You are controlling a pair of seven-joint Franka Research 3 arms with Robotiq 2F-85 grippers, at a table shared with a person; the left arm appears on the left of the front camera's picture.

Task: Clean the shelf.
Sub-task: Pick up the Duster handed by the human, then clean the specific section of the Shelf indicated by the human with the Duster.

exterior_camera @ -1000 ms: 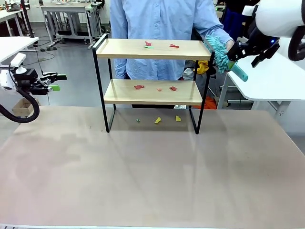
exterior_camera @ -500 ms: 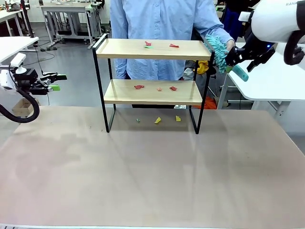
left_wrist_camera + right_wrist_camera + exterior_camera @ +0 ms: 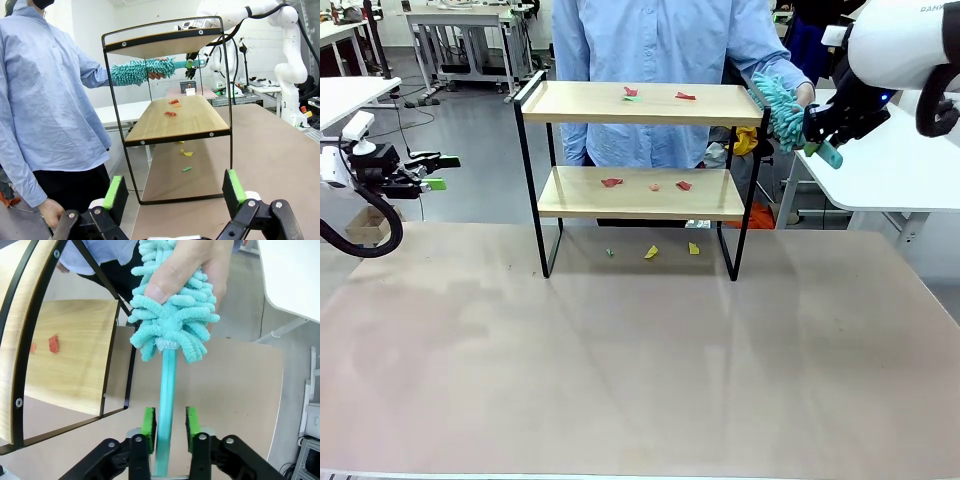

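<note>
Since nothing much is happening up close, that part can be covered quick. The tabletop (image 3: 640, 380) is bare at 6 o'clock. The left fingers (image 3: 116, 192) are parked wide apart out at 9 o'clock with nothing held, same as a second ago. A few yellow scraps (image 3: 651, 252) are seen lying under the shelf (image 3: 580, 100), which is stood at 12 o'clock toward the far edge. Red scraps (image 3: 611, 182) are left on both boards, so no cleaning's been done yet.

The real change is out at 2 o'clock. The right fingers (image 3: 148, 422), spread wide a second ago, have been drawn in narrow around the handle (image 3: 167, 390) of the duster (image 3: 778, 105). Its fluffy head is gripped by the person's hand (image 3: 195, 265). A sliver of gap seems left beside one pad, so a firm pinch can't be confirmed. The handover is judged nearly done, with sweeping of the top board probably next.
</note>
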